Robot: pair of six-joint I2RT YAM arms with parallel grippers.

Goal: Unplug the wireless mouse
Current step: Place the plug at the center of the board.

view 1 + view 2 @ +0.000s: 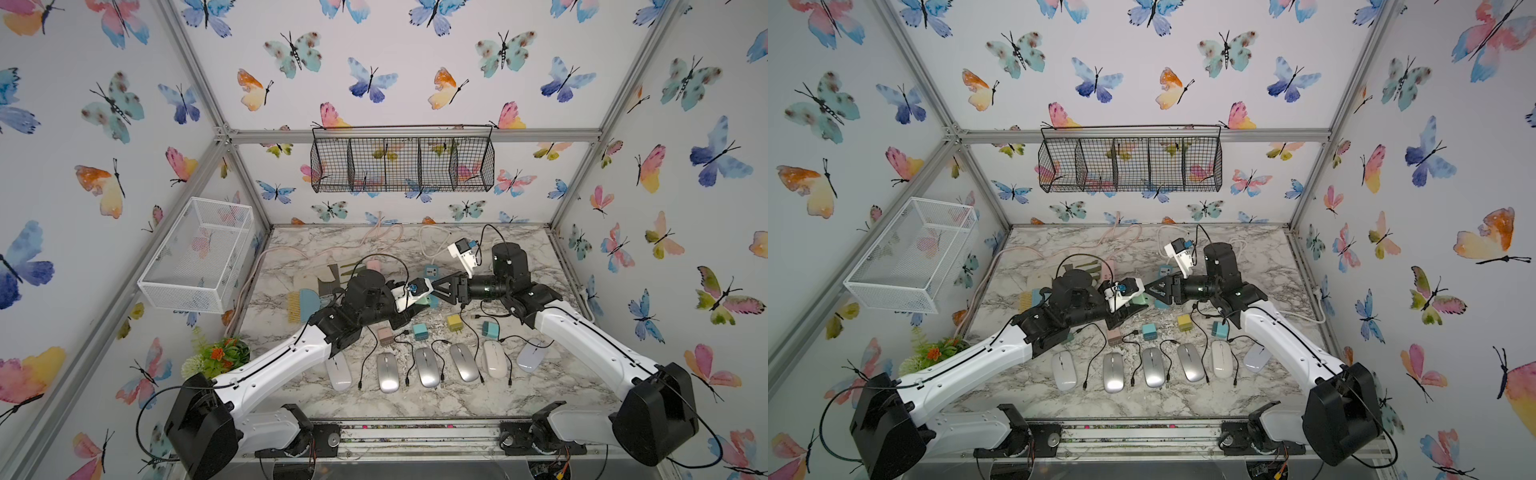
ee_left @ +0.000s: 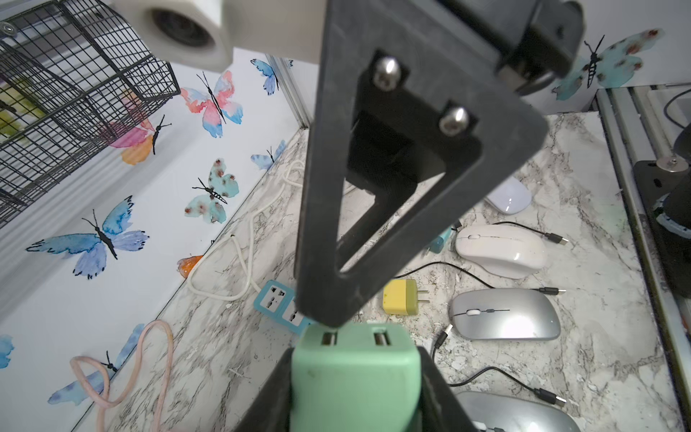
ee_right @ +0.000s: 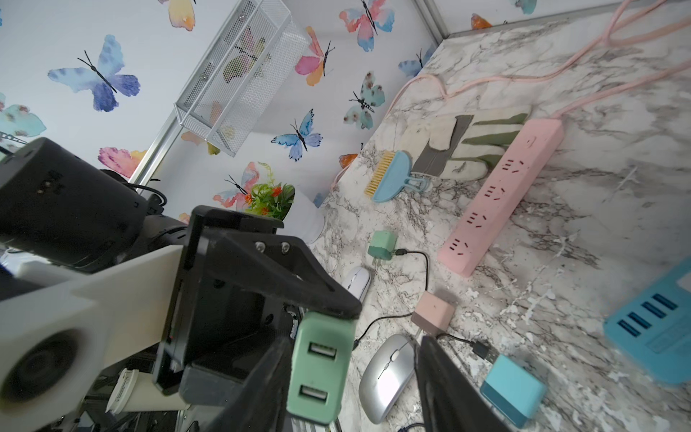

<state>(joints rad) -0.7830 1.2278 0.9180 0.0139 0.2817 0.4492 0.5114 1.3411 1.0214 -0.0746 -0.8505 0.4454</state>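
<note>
matt green plastic charger [image 2: 355, 377], glossy silver mouse [image 2: 504, 314]

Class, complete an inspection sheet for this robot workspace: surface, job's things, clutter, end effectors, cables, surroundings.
Surface: marbled table, scuffed white in places.
Job's things: six mice in a front row; green charger held off the table, both ports empty.
Clutter: pink power strip, blue brush, glove, yellow charger, plant.
End effectors: left end effector shut on green charger; right end effector open at its port face.
Cables: black cables loose among the mice.
Surroundings: black wire basket, white mesh basket, butterfly walls.
</note>
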